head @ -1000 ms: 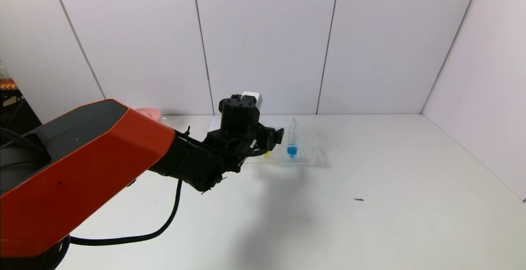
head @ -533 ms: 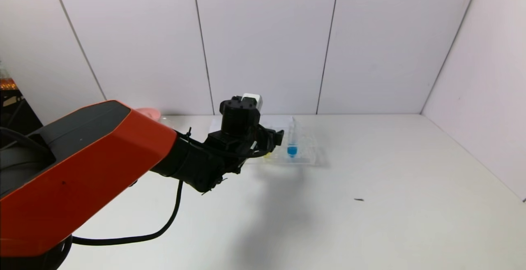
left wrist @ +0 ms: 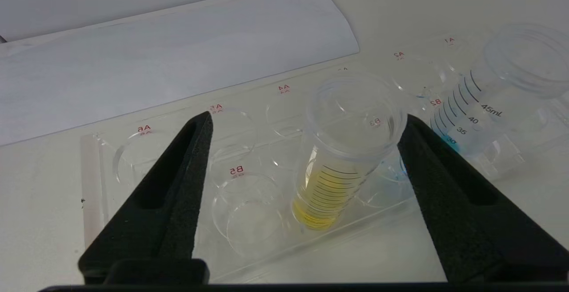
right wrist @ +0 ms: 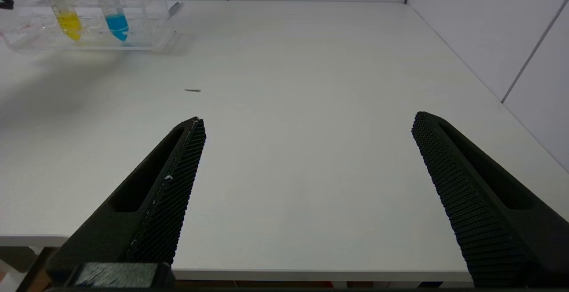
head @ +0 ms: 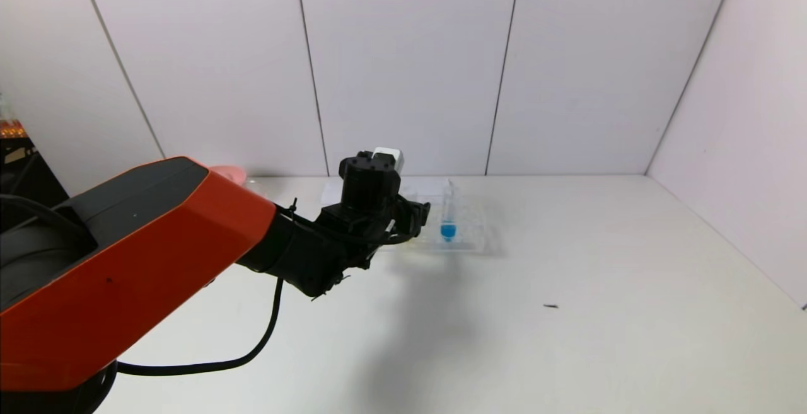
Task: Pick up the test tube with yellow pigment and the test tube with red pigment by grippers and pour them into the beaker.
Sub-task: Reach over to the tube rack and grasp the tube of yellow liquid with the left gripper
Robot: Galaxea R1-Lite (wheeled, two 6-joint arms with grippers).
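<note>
The test tube with yellow pigment stands upright in a clear rack. My left gripper is open around the tube's top. One finger is right beside the tube's rim and the other finger is well apart from it. In the head view the left gripper is at the rack and covers this tube. The right wrist view shows the yellow tube far off. My right gripper hangs open and empty over the table's near edge. The test tube with red pigment is out of view. The beaker shows faintly at the back left.
A tube with blue liquid stands in the rack next to the yellow one, close to my left gripper's finger. A pink bowl sits at the back left beside the beaker. A white sheet lies behind the rack. A small dark speck lies mid-table.
The left gripper's jaws have drawn in a little around the yellow tube, and the gripper has shifted slightly. The tubes and rack have not moved.
</note>
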